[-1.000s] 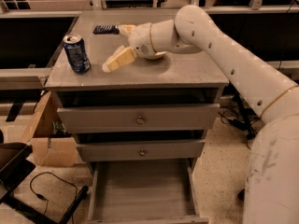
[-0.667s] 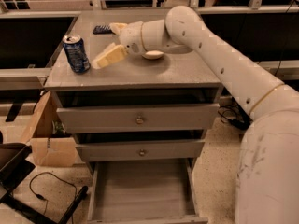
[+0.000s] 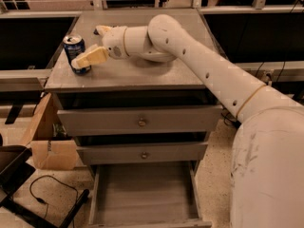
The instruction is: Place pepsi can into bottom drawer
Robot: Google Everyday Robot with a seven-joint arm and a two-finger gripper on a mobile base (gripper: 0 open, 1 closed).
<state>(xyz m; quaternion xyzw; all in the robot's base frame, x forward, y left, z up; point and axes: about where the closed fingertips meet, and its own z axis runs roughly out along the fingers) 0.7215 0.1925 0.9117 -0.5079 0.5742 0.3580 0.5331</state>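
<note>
The pepsi can (image 3: 74, 48), dark blue with a silver top, stands upright at the front left of the grey cabinet top (image 3: 142, 77). My gripper (image 3: 86, 46) is open right beside the can on its right. The near cream finger (image 3: 91, 57) crosses in front of the can's lower part and the far finger (image 3: 101, 30) lies behind and to the right of it. The can stands on the cabinet top. The bottom drawer (image 3: 142, 194) is pulled out near the floor, and nothing shows inside it.
The two upper drawers with round knobs (image 3: 141, 122) are shut. A cardboard box (image 3: 50, 148) sits left of the cabinet. A black stand (image 3: 19, 175) and a cable (image 3: 42, 194) lie on the floor at the lower left. My arm (image 3: 213, 75) spans the cabinet top.
My gripper has moved left across the cabinet top, from beside the can to right up against it, its near finger now overlapping the can's front. The can has not moved.
</note>
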